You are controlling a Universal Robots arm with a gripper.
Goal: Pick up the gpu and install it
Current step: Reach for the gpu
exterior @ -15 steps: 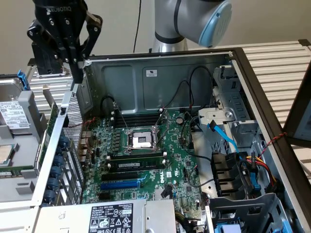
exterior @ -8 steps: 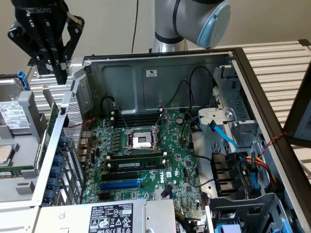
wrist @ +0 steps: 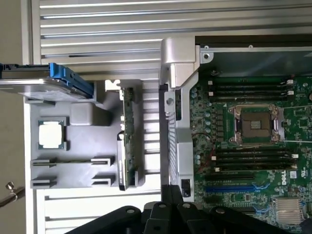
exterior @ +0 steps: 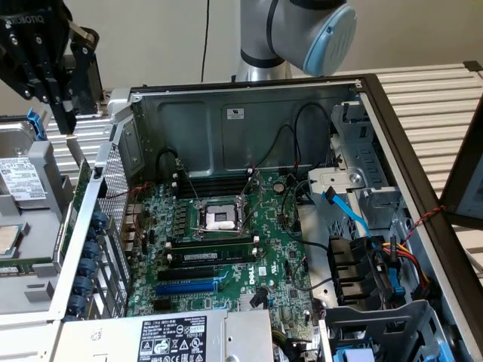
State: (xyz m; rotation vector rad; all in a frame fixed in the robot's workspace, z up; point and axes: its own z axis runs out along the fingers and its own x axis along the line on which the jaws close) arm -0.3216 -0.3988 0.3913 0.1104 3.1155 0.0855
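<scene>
Exterior view first. At centre, an open computer case lying flat, with a large green motherboard on its floor. Near the board's middle, a silver-framed processor socket, and just toward six o'clock from it, a long black RAM stick in its slot. At twelve o'clock, the grey and blue joint of the robot arm. At ten o'clock, outside the case, the black gripper, fingers clenched together and grasping nothing, hanging above a grey parts holder. At nine o'clock, the gpu, seen as a thin green edge, standing upright in that holder just beside the case's perforated rear wall, below the gripper and apart from it. Wrist view next, looking straight down. The gripper closed and empty, over the case's silver rear frame. The gpu on edge in a slot of the parts holder, between the case and a loose processor chip resting in a square pocket. A hard drive with a blue rail at the holder's end, farther from the gripper than the chip. The motherboard across the rear frame from the gpu.
</scene>
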